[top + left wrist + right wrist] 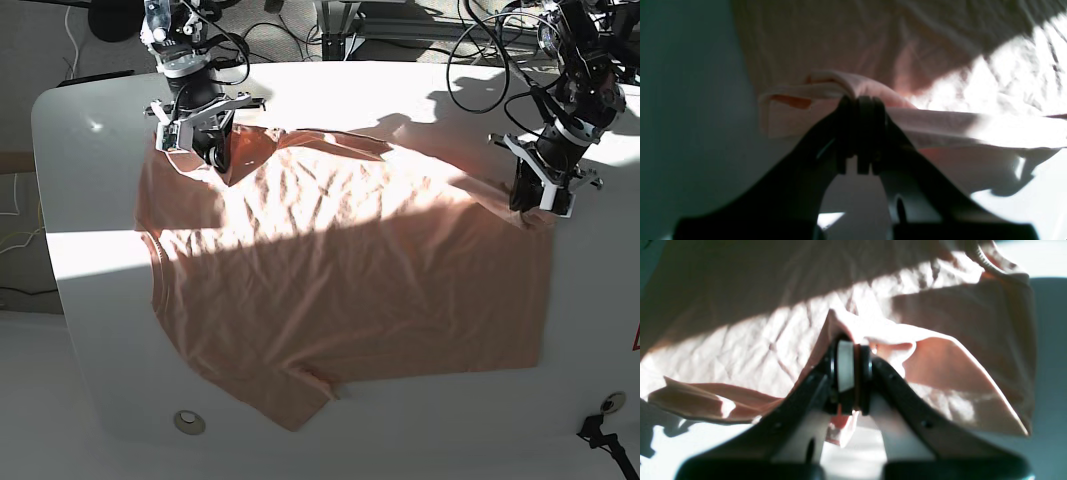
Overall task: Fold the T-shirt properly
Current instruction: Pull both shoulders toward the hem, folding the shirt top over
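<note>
The salmon-pink T-shirt (340,280) lies spread on the white table (90,290), neck (152,250) toward the left, half in sun and half in shadow. My right gripper (222,165), at the far left of the base view, is shut on a fold of the shirt's far edge by a sleeve; in its wrist view cloth (873,336) bunches over the closed tips (850,350), and the ribbed neck (987,260) shows at top right. My left gripper (527,205), at the right, is shut on the shirt's far hem corner (840,85).
Cables (480,50) and equipment legs lie beyond the table's far edge. A round grommet (188,422) sits near the table's front left, another (612,402) at the front right. The shirt's near sleeve (290,395) reaches close to the front edge.
</note>
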Controlling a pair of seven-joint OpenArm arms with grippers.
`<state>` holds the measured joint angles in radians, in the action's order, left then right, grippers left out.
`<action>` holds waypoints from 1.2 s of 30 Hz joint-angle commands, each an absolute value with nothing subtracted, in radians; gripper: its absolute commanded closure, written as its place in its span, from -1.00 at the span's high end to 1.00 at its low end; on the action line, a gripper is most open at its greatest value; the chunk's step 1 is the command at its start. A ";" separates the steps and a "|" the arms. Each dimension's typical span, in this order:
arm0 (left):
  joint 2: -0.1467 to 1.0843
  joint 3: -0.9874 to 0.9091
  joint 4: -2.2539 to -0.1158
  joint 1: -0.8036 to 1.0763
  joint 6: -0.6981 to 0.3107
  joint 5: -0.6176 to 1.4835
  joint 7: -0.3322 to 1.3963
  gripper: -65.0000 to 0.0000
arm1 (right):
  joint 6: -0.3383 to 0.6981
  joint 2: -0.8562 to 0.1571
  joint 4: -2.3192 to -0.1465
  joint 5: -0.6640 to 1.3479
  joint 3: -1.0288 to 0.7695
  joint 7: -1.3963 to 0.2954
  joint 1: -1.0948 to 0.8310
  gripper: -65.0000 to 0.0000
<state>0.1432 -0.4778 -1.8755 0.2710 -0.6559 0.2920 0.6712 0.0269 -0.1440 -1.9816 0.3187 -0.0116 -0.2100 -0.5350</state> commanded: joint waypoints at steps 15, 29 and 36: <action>0.163 -0.483 -1.618 0.030 -0.654 0.300 0.668 -1.00 | 0.035 -0.148 -1.765 0.318 -0.010 -0.298 -0.162 -1.00; 0.193 -0.481 -1.422 -0.133 -0.654 0.298 0.668 -0.79 | 0.139 -0.150 -1.489 0.312 -0.012 -0.298 0.074 -1.00; 0.234 -0.432 -1.340 -0.180 -0.654 0.298 0.665 -0.78 | 0.174 -0.150 -1.354 0.311 -0.012 -0.297 0.171 -1.00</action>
<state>0.2199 -0.4309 -1.3350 -0.1619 -0.6518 0.2810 0.6907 0.1623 -0.1440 -1.3506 0.3038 -0.0097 -0.3256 0.1452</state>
